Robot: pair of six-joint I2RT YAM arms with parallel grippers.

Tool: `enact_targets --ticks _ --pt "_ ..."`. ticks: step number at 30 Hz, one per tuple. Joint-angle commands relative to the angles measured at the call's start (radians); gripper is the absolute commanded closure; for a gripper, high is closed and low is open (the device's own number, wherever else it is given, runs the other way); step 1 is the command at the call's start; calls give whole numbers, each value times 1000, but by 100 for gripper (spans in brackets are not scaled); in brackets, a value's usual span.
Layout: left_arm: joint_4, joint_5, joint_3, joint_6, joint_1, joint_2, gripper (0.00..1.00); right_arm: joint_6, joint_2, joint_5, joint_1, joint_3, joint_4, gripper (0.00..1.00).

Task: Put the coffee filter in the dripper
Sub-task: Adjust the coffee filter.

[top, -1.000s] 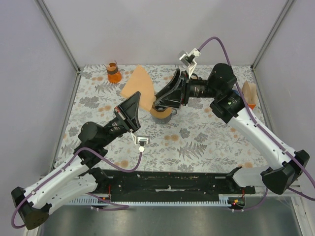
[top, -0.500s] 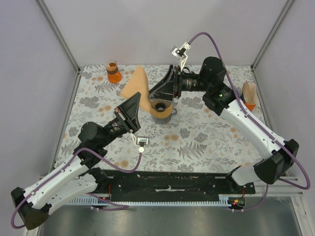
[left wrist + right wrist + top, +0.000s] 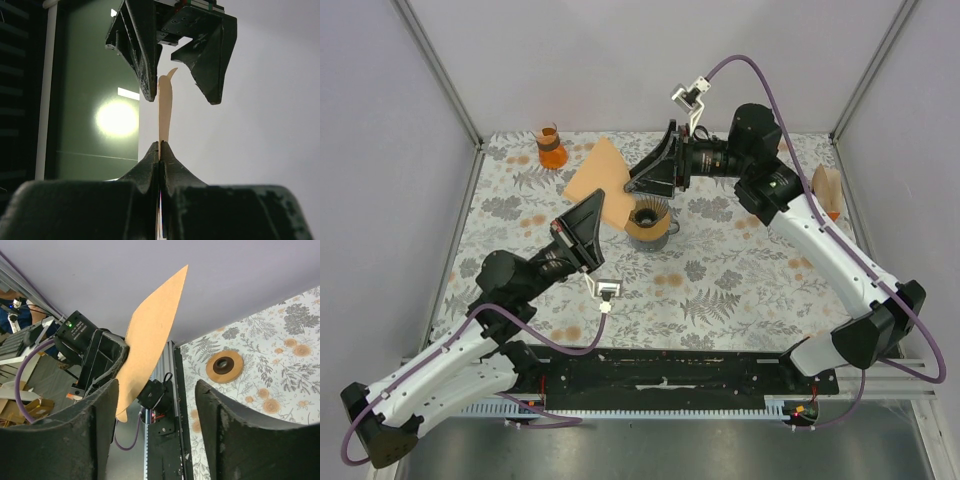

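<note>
While the left pincer point(image 3: 160, 150) clenched the coffee filter point(image 3: 165, 107), the right pincer point(image 3: 157, 415) stood released astride its top; spreading it open for the dripper point(image 3: 648, 222) probably came next.

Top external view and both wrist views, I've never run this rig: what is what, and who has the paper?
Two robot arms are bolted at the table's near edge. The top view looks down from behind them; each wrist view rides on one arm. On the floral table stand the dripper and a beaker of orange liquid. The left arm's fingers are shut on the brown coffee filter, held up in the air. The right arm's fingers stand open on either side of its tip, not gripping it.
</note>
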Motion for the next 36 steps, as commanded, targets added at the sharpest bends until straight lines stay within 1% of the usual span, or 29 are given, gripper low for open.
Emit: enact_targets --ticks 1,3,4,5,6,7,10,11,12,13,14,15,16,17,18,22,24,25,26,27,28,29,31,32,33,36 --pt "0 18 -3 354 -4 -14 98 -28 9 -46 5 63 -11 35" --pt "1 16 0 352 -4 -9 98 -16 13 -61 14 63 6 41" --pt "1 18 0 354 -4 -9 98 -5 16 -77 21 61 16 41" --pt "1 16 2 354 -4 -6 98 12 22 -98 28 57 64 41" --pt "1 19 2 354 -4 -6 98 35 33 -113 37 56 88 45" --pt "0 18 2 355 -6 -5 98 46 42 -127 42 61 98 50" --pt "1 7 -3 349 -7 -5 98 35 40 -123 44 69 96 77" --pt "-8 3 -3 331 -7 -9 98 18 32 -118 42 69 89 84" --pt "-46 -8 9 308 -9 -14 98 -5 24 -114 41 70 73 90" --pt "-142 -37 37 285 -11 -20 98 -21 15 -103 37 72 57 97" --pt "-247 -65 61 251 -12 -28 98 -55 6 -89 31 73 31 100" --pt "-315 -74 80 187 -14 -38 97 -86 -5 -68 21 72 -9 100" --pt "-384 -88 92 123 -14 -44 90 -119 -16 -40 5 70 -44 100" --pt "-453 -100 103 81 -14 -47 79 -149 -25 -22 -8 69 -69 100" --pt "-504 -111 115 35 -15 -48 70 -169 -33 -6 -27 66 -92 100" --pt "-626 -125 202 -207 -21 -17 54 -279 -69 46 -70 64 -195 100" --pt "-740 -129 302 -388 -24 40 46 -366 -89 108 -81 66 -258 100" --pt "-832 -129 384 -522 -24 81 43 -418 -103 138 -84 64 -291 100" --pt "-933 -120 472 -650 -24 144 42 -465 -115 173 -85 63 -324 100" --pt "-1054 -110 576 -815 -24 203 41 -521 -126 208 -85 66 -360 100" --pt "-1154 -78 655 -938 -24 268 40 -567 -135 237 -85 67 -394 100" --pt "-1255 -39 745 -1026 -24 326 37 -633 -143 254 -85 69 -434 100" --pt "-1380 66 860 -1196 -23 418 29 -722 -158 256 -85 67 -497 100" --pt "-1414 109 914 -1270 -18 448 25 -764 -166 245 -85 64 -523 100" --pt "-1419 158 957 -1342 -12 474 24 -794 -177 221 -85 58 -545 100" --pt "-1404 303 1068 -1491 67 520 23 -882 -212 73 -84 60 -614 100"
